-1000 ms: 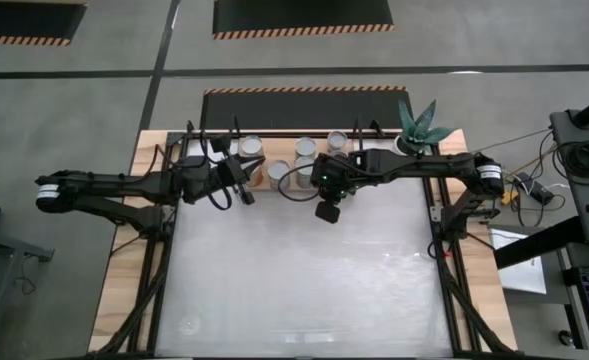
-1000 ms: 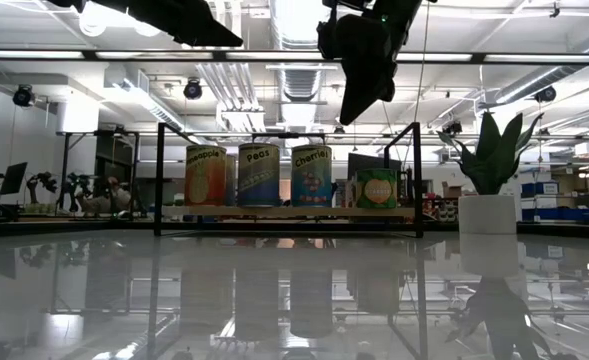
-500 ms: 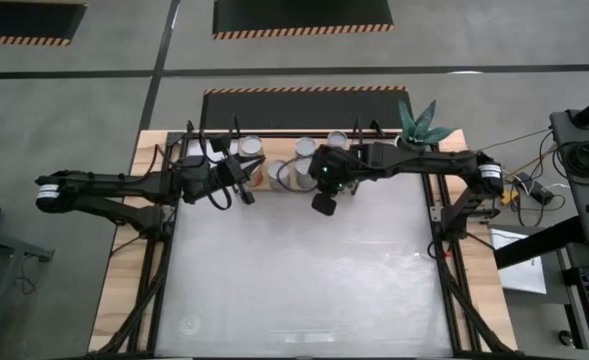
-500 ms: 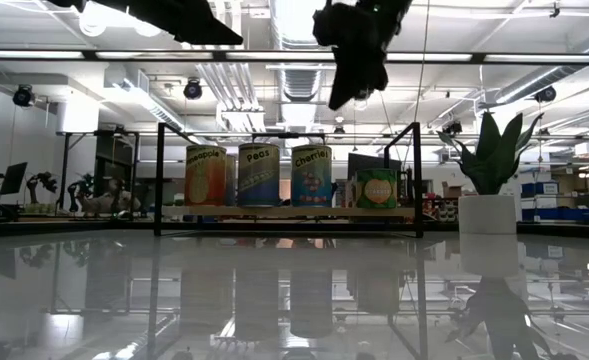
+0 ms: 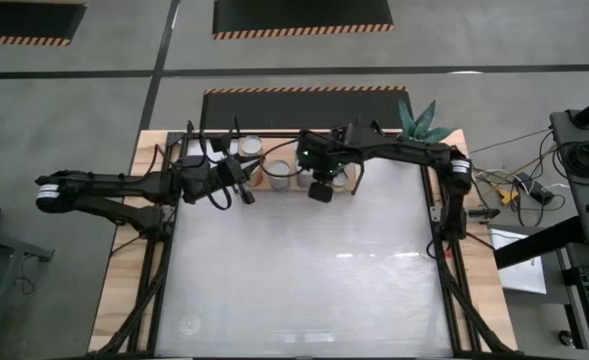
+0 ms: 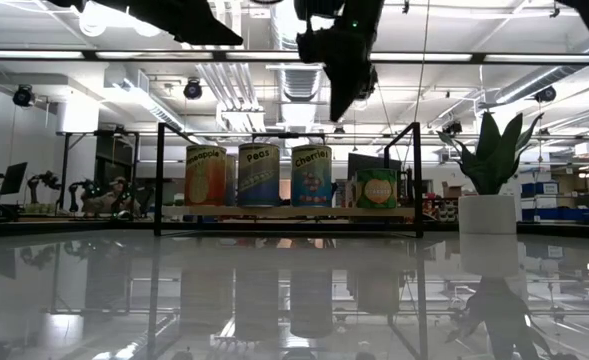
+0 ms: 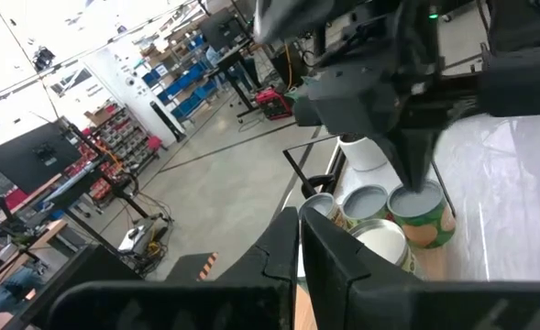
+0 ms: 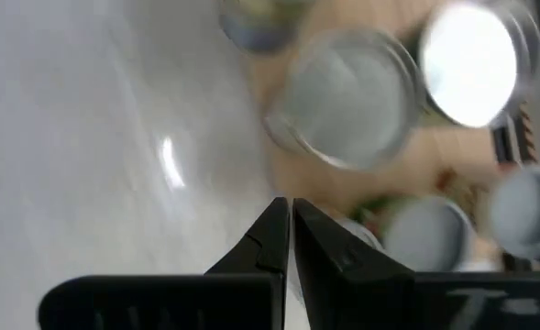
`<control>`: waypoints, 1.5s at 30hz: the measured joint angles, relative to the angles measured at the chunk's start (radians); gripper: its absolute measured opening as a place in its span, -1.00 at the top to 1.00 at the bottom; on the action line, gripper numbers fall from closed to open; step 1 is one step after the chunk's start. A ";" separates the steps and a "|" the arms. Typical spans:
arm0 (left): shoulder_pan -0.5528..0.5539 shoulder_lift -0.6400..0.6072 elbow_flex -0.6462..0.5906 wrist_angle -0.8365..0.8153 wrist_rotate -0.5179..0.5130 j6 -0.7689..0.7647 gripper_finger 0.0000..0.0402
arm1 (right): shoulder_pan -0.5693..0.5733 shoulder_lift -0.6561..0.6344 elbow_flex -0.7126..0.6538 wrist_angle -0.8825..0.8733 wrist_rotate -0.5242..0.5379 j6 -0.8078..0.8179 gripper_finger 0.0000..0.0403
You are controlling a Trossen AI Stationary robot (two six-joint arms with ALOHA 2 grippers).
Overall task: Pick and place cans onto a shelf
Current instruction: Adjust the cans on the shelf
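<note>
Several tin cans stand upright on the wooden shelf at the table's far edge: in the low view a yellow-labelled can, a blue one, another blue one and a short green one. From above, their grey lids show on the shelf. My right gripper is shut and empty, pointing down high above the shelf's middle; its wrist view shows can lids below the gripper. My left gripper is shut and empty at the shelf's left part.
A white pot with a green plant stands at the table's far right, beside the shelf. The white tabletop stretches toward the near edge. Black frame rods bound the shelf's sides and top.
My right gripper has risen and gone toward the table's far edge and a little to the left, from in front of the shelf to above the cans. The cans and my left arm have kept still.
</note>
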 joint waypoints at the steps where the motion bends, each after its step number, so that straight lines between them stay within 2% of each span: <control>1: 0.000 0.000 0.000 -0.001 0.000 0.000 1.00 | -0.005 0.014 0.026 -0.040 0.010 -0.007 0.96; 5: 0.000 0.000 0.000 -0.004 0.000 0.000 1.00 | -0.026 0.043 0.078 -0.141 0.059 -0.033 0.96; 10: 0.000 0.000 0.000 -0.015 0.000 0.000 1.00 | -0.052 0.047 0.053 -0.169 0.072 -0.066 0.96; 22: 0.000 0.000 0.000 -0.016 0.000 0.000 1.00 | -0.084 0.047 -0.138 -0.081 0.072 -0.118 0.96; 35: 0.000 0.000 0.000 -0.015 0.000 0.000 1.00 | -0.086 0.047 -0.231 -0.030 0.097 -0.105 0.96; 45: 0.000 0.000 0.000 -0.015 0.000 0.000 1.00 | -0.090 0.047 -0.238 -0.033 0.117 -0.104 0.96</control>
